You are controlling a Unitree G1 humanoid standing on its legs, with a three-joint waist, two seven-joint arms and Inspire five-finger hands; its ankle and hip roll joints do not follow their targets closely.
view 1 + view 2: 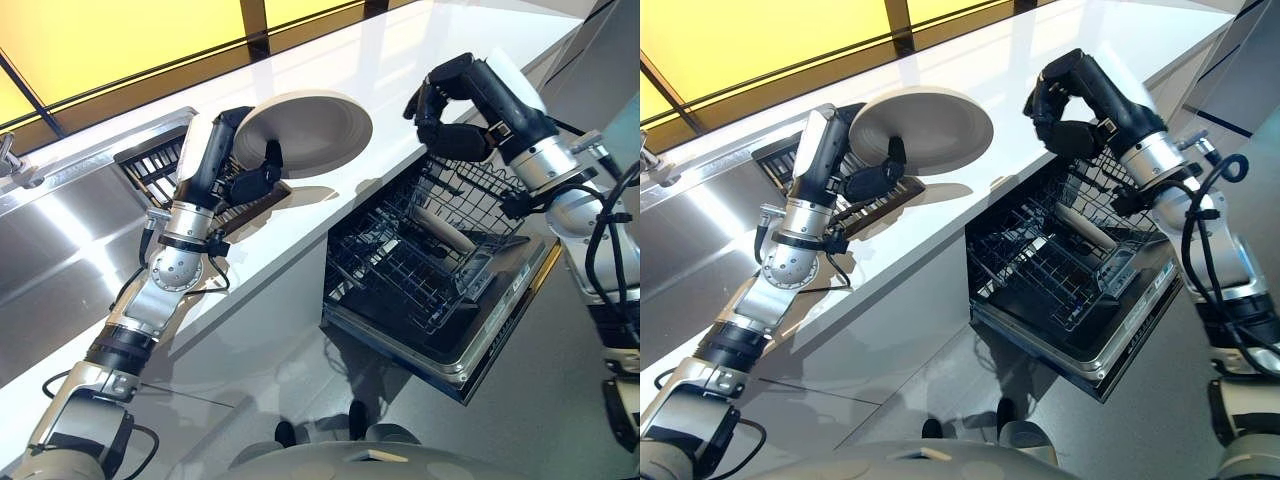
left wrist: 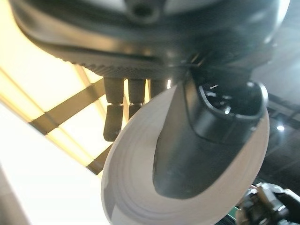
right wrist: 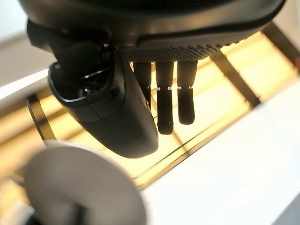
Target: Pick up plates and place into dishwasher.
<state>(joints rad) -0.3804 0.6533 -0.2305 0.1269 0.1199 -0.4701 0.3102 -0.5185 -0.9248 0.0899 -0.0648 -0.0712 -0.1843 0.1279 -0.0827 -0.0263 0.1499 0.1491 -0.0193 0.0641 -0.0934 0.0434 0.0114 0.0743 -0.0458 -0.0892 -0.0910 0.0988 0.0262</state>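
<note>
My left hand (image 1: 252, 178) is shut on a round white plate (image 1: 318, 122), which it holds tilted above the white counter (image 1: 400, 50). Its thumb (image 2: 201, 136) lies across one face of the plate (image 2: 129, 180) and its fingers reach behind the rim. To the right, the dishwasher's door (image 1: 480, 345) hangs down and its dark wire rack (image 1: 395, 270) is pulled out. My right hand (image 1: 455, 100) hovers above the rack's far edge, fingers loosely bent and holding nothing. Past the hand (image 3: 117, 117), the right wrist view shows the plate (image 3: 79, 192) blurred.
A dark dish rack (image 1: 150, 165) sits on the counter just behind my left hand, beside a steel sink (image 1: 60, 240) with a tap (image 1: 12, 160). A pale cylindrical item (image 1: 440, 228) lies in the dishwasher rack. Grey floor lies below the counter front.
</note>
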